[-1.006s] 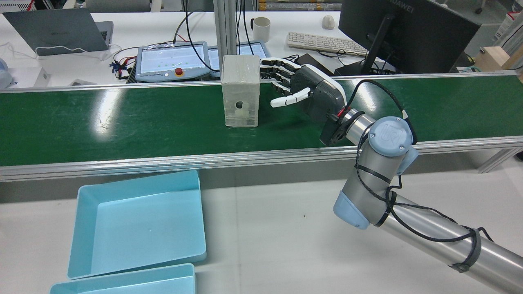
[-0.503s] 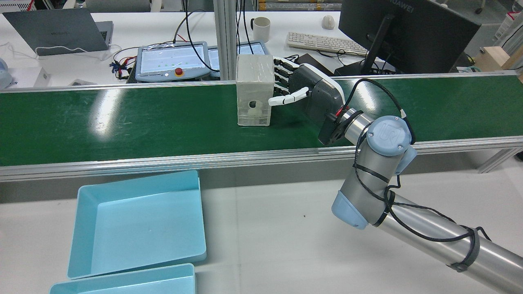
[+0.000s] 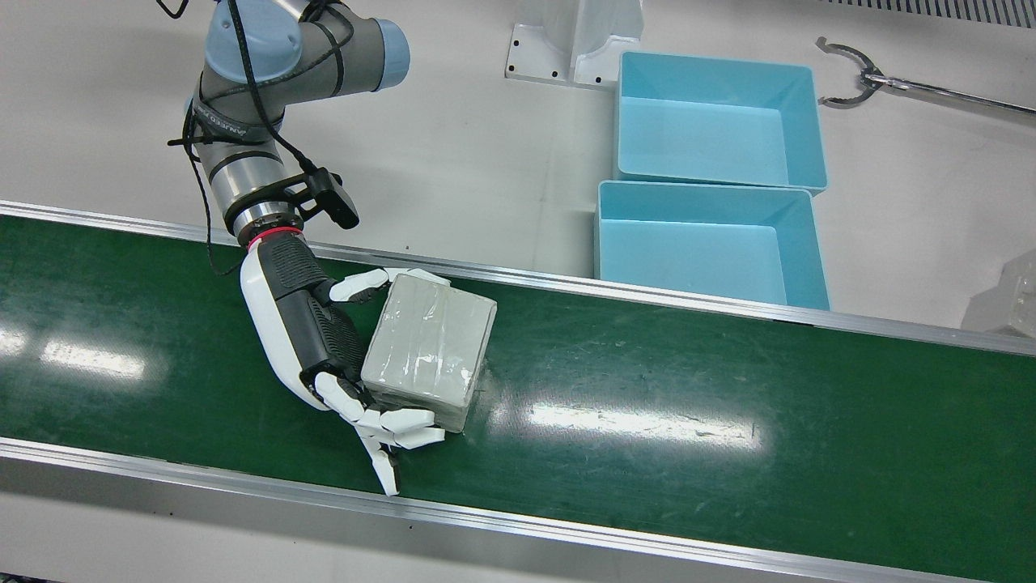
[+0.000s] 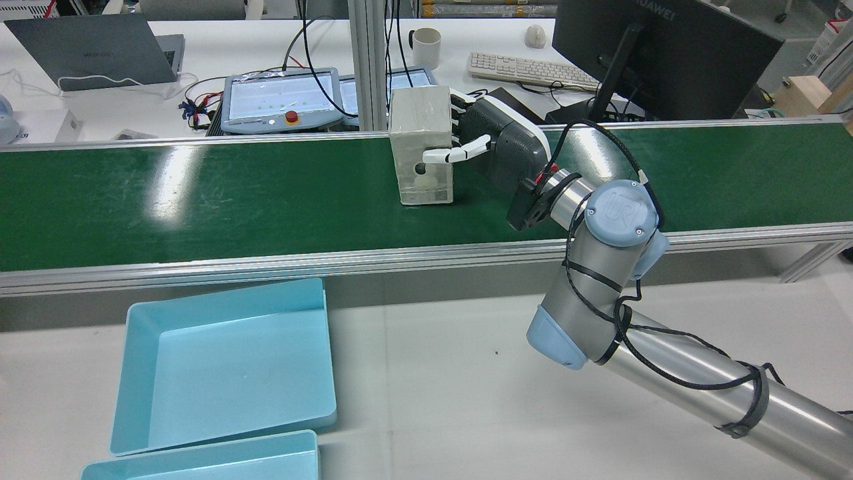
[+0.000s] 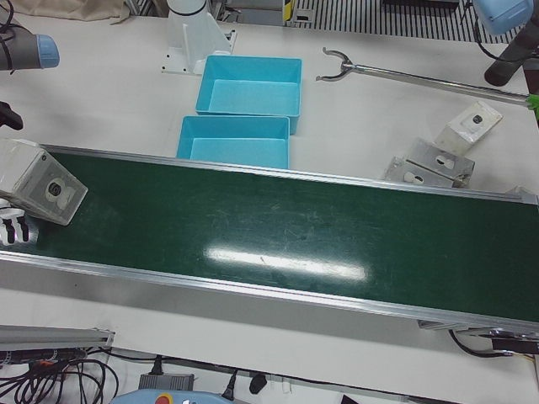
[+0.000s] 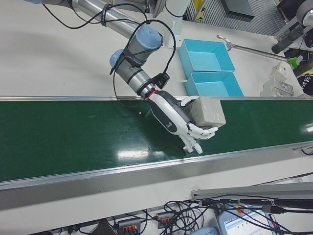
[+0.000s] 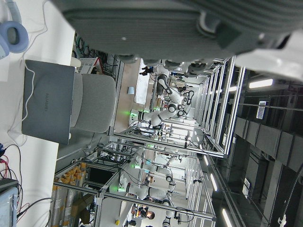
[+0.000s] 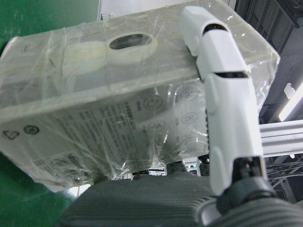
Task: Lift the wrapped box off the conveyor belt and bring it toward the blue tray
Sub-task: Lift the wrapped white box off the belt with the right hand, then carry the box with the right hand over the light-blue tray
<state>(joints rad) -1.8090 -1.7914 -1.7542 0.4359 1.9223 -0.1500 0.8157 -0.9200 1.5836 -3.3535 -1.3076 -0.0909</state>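
The wrapped box (image 3: 429, 348) is a grey carton under clear film, standing on the green conveyor belt (image 3: 688, 389). My right hand (image 3: 303, 332) is shut on it: the thumb lies across the side facing the robot and the fingers (image 3: 396, 421) curl round the opposite side. The rear view shows the box (image 4: 420, 133) against the palm of that hand (image 4: 496, 143). The right hand view shows the thumb (image 8: 222, 94) pressed on the box (image 8: 118, 104). The nearer of two blue trays (image 3: 704, 251) sits on the table beside the belt. My left hand (image 7: 180, 23) shows only as a grey palm edge.
A second blue tray (image 3: 716, 121) lies behind the first. A long grabber tool (image 3: 858, 69) lies on the table past the trays. Film-wrapped boxes (image 5: 438, 160) sit by the belt's rail. A monitor (image 4: 653, 53) and keyboard (image 4: 526, 67) stand beyond the belt.
The box has ridden the belt to the right into my right hand. The thumb and fingers have closed around it.
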